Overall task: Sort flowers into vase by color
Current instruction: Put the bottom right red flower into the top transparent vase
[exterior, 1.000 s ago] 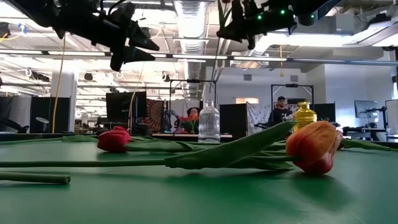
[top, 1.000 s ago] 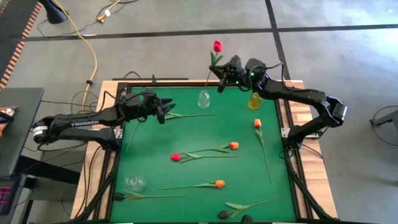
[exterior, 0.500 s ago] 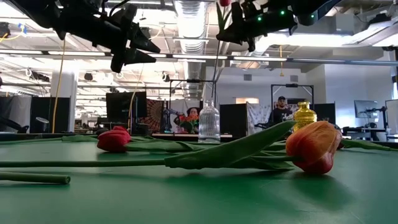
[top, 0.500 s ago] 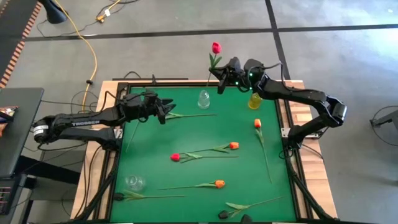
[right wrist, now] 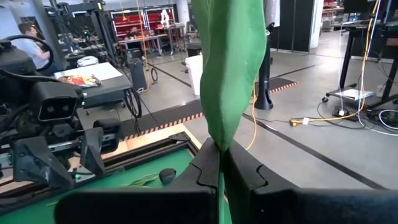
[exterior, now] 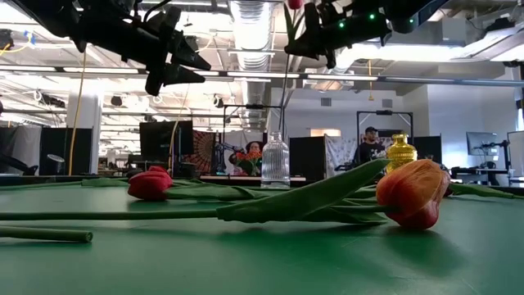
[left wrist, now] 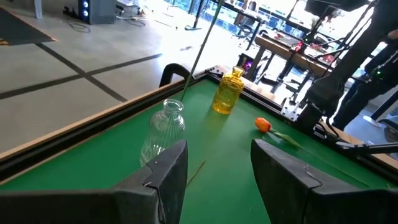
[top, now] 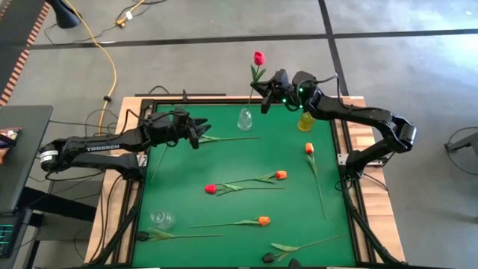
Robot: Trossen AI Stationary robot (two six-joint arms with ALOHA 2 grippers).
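Red tulip (top: 259, 57) held upright by right gripper (top: 267, 96), jaws clamped on stem below leaf, stem foot hanging over clear vase (top: 244, 119) at table's far edge; yellow vase (top: 305, 121) just beside. Left gripper (top: 196, 134) hovers near, jaws apart, empty. Tulips likely light, stems thin, springy, slippery; best pinched mid-stem, never at bud; vase narrow-mouthed, probably tips easily. Other tulips (top: 264, 220) lie flat on green felt (top: 179, 179).

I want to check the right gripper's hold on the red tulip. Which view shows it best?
The right wrist view: the right gripper is shut on the tulip's stem and leaf. The high view shows the whole flower; the low view only the stem, a leaf and the bottom of the bud; the left wrist view only a thin stem.
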